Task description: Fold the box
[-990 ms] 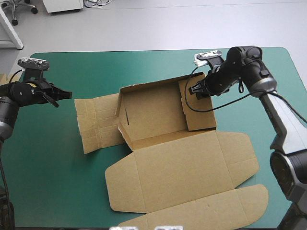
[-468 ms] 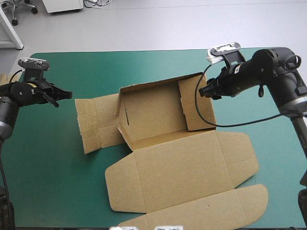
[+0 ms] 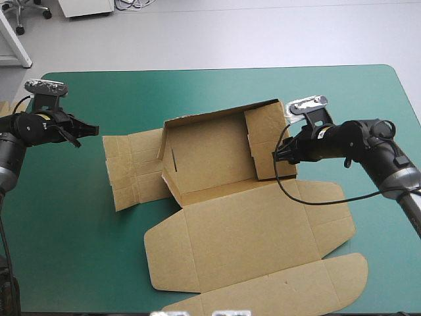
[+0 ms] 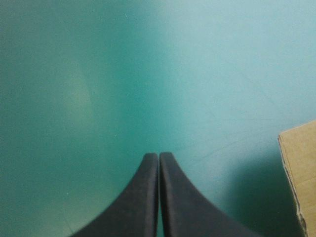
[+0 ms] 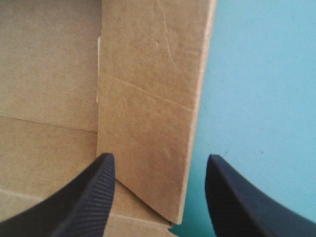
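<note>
The brown box (image 3: 210,155) lies mid-table with its far wall raised and its lid (image 3: 250,230) flat toward the near edge. The left side flap (image 3: 131,168) sticks out above the teal-green cover. My right gripper (image 3: 276,153) is open at the outer edge of the right side flap (image 3: 266,135). In the right wrist view its fingers (image 5: 159,160) straddle that flap (image 5: 148,98), one over board, one over cover. My left gripper (image 3: 85,130) is shut and empty over bare cover, left of the box. In the left wrist view the gripper (image 4: 158,157) has only a box corner (image 4: 302,168) beside it.
A long rounded tuck panel (image 3: 302,286) of the lid reaches almost to the table's near edge. A sliver of more board (image 3: 4,108) shows at the table's left edge. Bare cover (image 3: 368,118) lies right of the box and behind it.
My right gripper has drawn back off the right flap and come toward the near side along the flap's outer edge. The left arm and the box have not moved.
</note>
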